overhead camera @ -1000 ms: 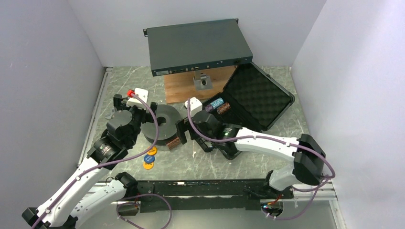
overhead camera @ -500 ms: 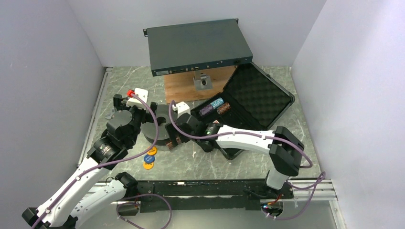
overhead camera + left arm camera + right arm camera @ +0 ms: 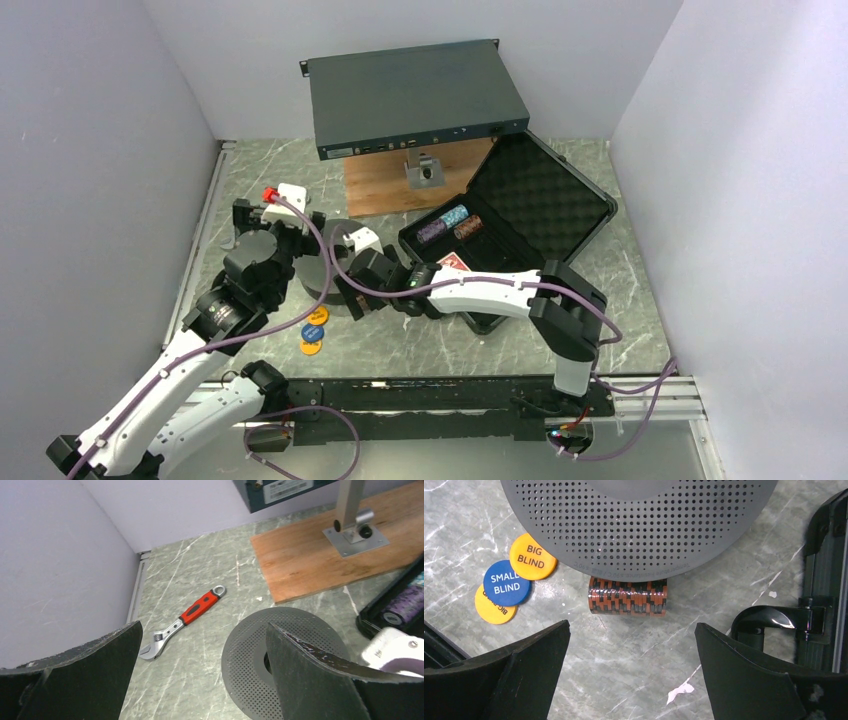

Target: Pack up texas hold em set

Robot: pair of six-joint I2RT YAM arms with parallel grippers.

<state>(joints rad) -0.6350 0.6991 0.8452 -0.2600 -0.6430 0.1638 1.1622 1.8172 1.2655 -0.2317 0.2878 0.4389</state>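
The black case [image 3: 560, 215] lies open at the right, foam-lined, with purple, teal and brown chip stacks [image 3: 448, 224] and a red card deck [image 3: 452, 262] inside. A brown striped chip stack [image 3: 628, 596] lies on its side on the table, tucked against the rim of the grey spool [image 3: 639, 520]. My right gripper [image 3: 631, 672] hovers open just in front of that stack, nothing between its fingers. Orange [image 3: 532, 556], blue [image 3: 506, 582] and yellow [image 3: 494, 611] discs lie left of the stack. My left gripper [image 3: 200, 675] stands open over the spool's left side.
A red-handled wrench [image 3: 185, 620] lies near the left wall. A wooden board [image 3: 410, 180] with a metal post carries the teal-grey box [image 3: 415, 95] at the back. The case handle [image 3: 774, 622] juts out right of my right fingers.
My right arm has come down at the spool's near side, over the brown chip stack. The left arm has barely shifted.
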